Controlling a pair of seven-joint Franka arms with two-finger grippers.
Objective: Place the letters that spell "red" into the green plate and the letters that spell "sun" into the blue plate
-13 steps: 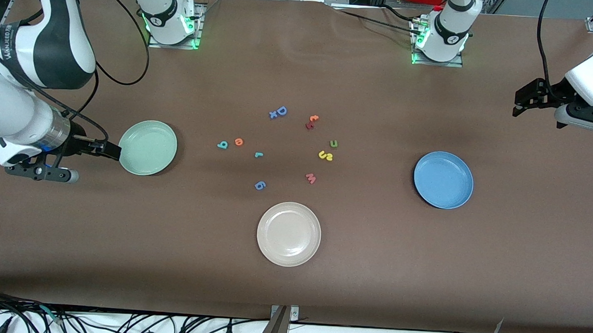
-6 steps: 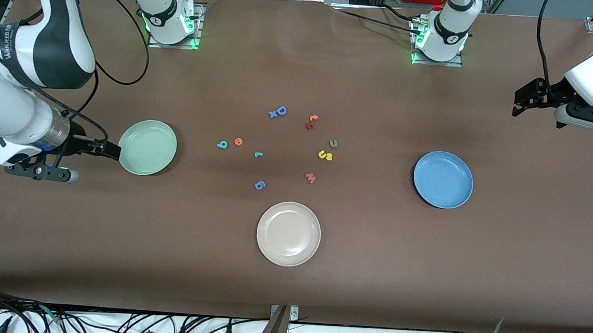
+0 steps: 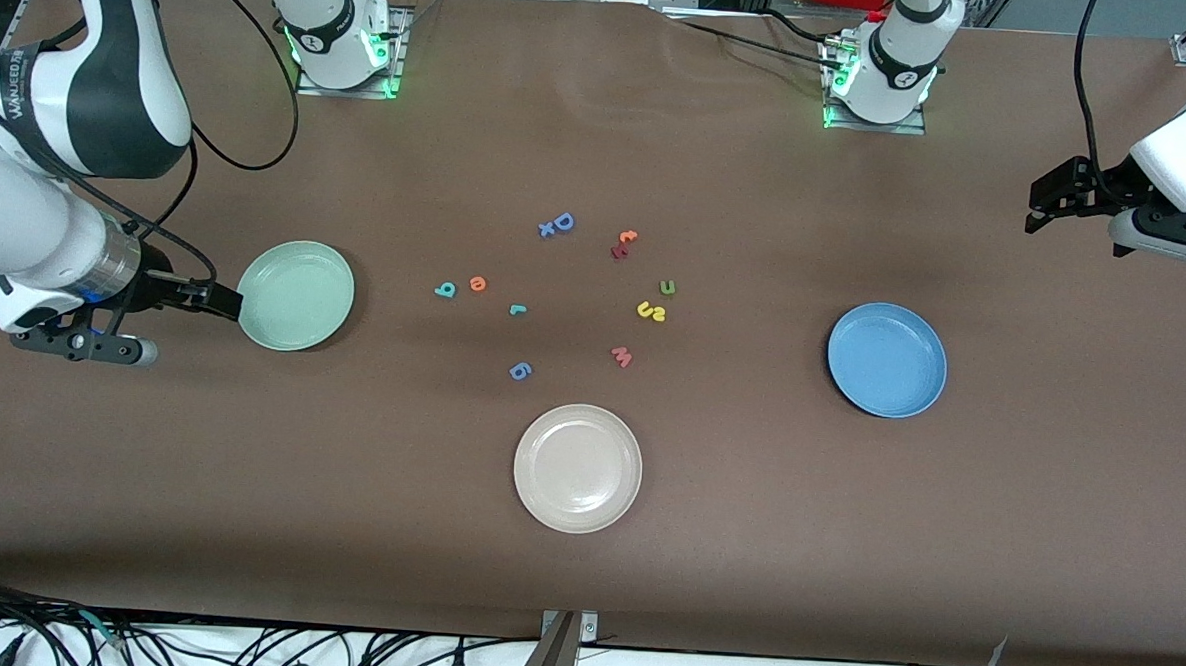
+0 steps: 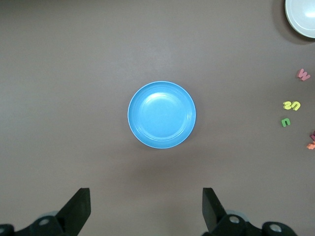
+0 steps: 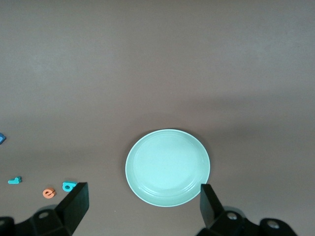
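Note:
The green plate [image 3: 295,295] lies toward the right arm's end of the table, and the blue plate [image 3: 887,360] toward the left arm's end. Both plates hold nothing. Between them lie the teal "d" [image 3: 445,290], orange "e" [image 3: 477,284] and teal "r" [image 3: 518,310]. Closer to the blue plate are the olive "n" [image 3: 667,287] and the yellow "u" and "s" [image 3: 651,312], which touch each other. My right gripper [image 3: 186,295] [image 5: 143,196] hangs open beside the green plate [image 5: 167,168]. My left gripper [image 3: 1075,226] [image 4: 146,196] hangs open, high above the table near the blue plate [image 4: 162,114].
A cream-white plate [image 3: 577,467] sits nearer the front camera than the letters. Other letters lie around: a blue "D" [image 3: 561,223], a red and orange pair [image 3: 624,242], a pink "w" [image 3: 621,356] and a blue "6" shape [image 3: 519,371].

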